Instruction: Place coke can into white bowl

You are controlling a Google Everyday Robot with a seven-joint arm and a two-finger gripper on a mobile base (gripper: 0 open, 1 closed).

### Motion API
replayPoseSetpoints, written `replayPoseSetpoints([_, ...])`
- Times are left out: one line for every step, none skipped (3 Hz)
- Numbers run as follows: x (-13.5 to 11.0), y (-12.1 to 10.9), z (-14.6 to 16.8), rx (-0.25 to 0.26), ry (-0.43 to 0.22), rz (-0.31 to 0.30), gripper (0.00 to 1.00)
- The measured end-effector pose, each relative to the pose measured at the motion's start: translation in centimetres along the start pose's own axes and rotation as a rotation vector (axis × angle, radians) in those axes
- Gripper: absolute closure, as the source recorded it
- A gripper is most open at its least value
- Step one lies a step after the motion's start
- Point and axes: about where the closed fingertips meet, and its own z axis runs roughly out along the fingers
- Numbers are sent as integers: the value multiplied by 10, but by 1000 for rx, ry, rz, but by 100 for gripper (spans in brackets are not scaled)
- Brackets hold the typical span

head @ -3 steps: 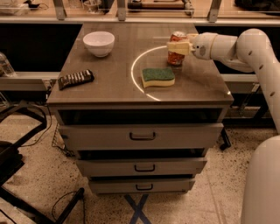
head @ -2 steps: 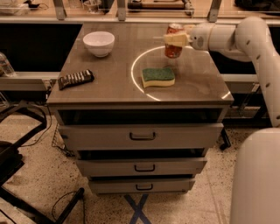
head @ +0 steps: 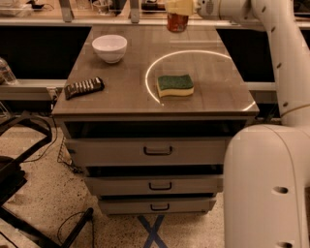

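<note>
The coke can [head: 177, 22] is red-orange and hangs in the air above the far edge of the wooden table top [head: 126, 92], near the top of the view. My gripper [head: 179, 7] is shut on the can's upper part, with the white arm [head: 271, 43] reaching in from the right. The white bowl [head: 110, 48] stands upright and empty on the table's far left corner, well to the left of the can and below it.
A green and yellow sponge [head: 175, 85] lies at the table's middle right. A dark ridged bar [head: 84, 87] lies near the left edge. Three drawers [head: 157, 151] are below the top. The robot's white arm [head: 266, 189] fills the lower right.
The gripper has lifted the coke can off the table and carried it up and to the left, toward the far edge. The bowl, sponge and bar have not moved.
</note>
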Motion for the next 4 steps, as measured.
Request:
replayPoseSetpoints([-24, 9, 57, 51, 24, 29, 100])
replayPoseSetpoints([-24, 5, 99, 119, 31, 63, 100])
replayPoseSetpoints([-16, 9, 147, 143, 20, 103, 100])
replayPoseSetpoints([-7, 18, 190, 150, -6, 72, 100])
